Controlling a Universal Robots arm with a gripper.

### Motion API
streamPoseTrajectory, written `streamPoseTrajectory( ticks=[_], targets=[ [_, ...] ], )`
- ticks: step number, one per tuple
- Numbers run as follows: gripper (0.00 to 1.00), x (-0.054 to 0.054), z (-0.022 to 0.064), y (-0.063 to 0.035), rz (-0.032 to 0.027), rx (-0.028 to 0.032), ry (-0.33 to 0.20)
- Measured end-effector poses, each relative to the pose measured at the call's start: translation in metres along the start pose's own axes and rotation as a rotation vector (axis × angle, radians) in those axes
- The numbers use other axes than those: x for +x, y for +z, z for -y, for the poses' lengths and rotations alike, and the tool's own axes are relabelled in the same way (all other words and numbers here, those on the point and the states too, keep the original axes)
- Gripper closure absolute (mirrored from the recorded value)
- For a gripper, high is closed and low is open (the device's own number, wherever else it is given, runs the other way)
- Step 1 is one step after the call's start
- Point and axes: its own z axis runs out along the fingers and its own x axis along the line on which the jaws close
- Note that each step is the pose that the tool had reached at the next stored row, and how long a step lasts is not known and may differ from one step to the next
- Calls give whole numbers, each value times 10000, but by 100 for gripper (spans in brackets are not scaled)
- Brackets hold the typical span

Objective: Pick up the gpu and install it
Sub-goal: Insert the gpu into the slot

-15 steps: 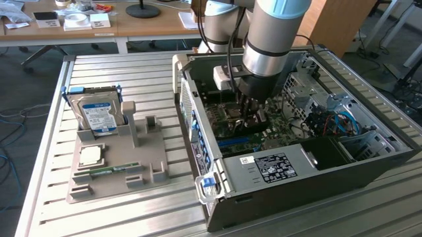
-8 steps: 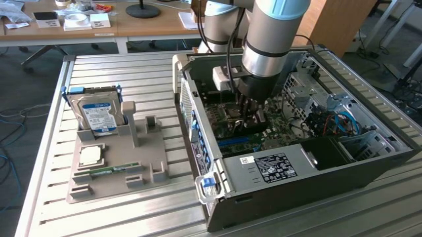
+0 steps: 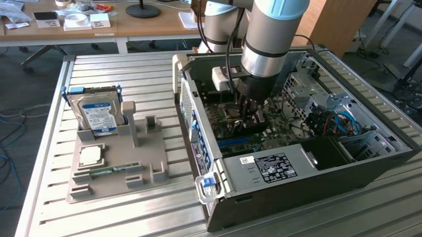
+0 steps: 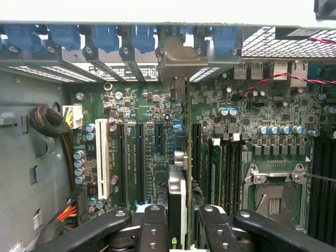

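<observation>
the gripper (image 3: 251, 118) is down inside the open computer case (image 3: 283, 192), in the middle of the exterior view. its fingers (image 4: 153, 231) are clamped on the gpu (image 4: 177, 197), one on each side. the gpu stands on its thin edge over the green board (image 4: 131, 105). a hard drive (image 3: 96, 116) sits at the exterior view's left.

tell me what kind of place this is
Probably a robotics lab set up for PC assembly: an open black desktop computer case sits on a slatted metal table, the gripper of a grey robot arm holds a thin green gpu card inside it, and cluttered wooden desks stand behind.
</observation>
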Motion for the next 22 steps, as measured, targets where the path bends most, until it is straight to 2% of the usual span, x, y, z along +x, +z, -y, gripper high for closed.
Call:
streamPoseTrajectory(
  ticks=[22],
  targets=[
    [73,1,-6,31,-1,0,2]
  ],
)
